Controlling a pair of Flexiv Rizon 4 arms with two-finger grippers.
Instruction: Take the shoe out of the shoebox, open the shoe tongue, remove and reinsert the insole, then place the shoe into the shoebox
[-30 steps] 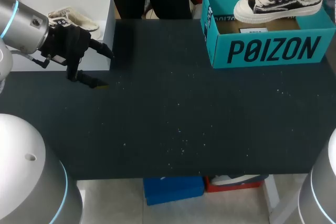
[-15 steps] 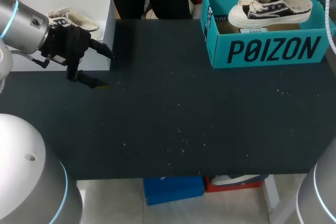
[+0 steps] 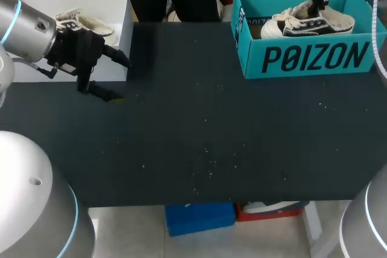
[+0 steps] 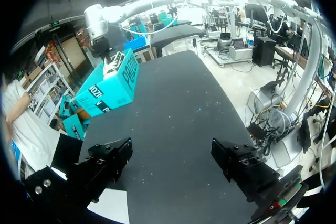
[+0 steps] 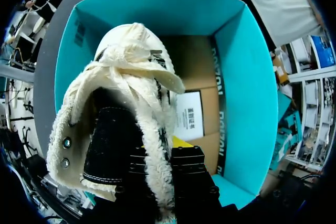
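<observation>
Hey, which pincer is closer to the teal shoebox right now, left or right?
Right. The right pincer is at the open top of the shoebox, shut on the shoe there. The left pincer hangs open across the table, beside the white box.

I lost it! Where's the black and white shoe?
Head view: the shoe is far back on the right, held by the right gripper, partly inside the teal shoebox.

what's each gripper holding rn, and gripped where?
Right gripper holds the shoe by the fleece-lined rim of its opening, over the shoebox. Left gripper is open, empty.
</observation>
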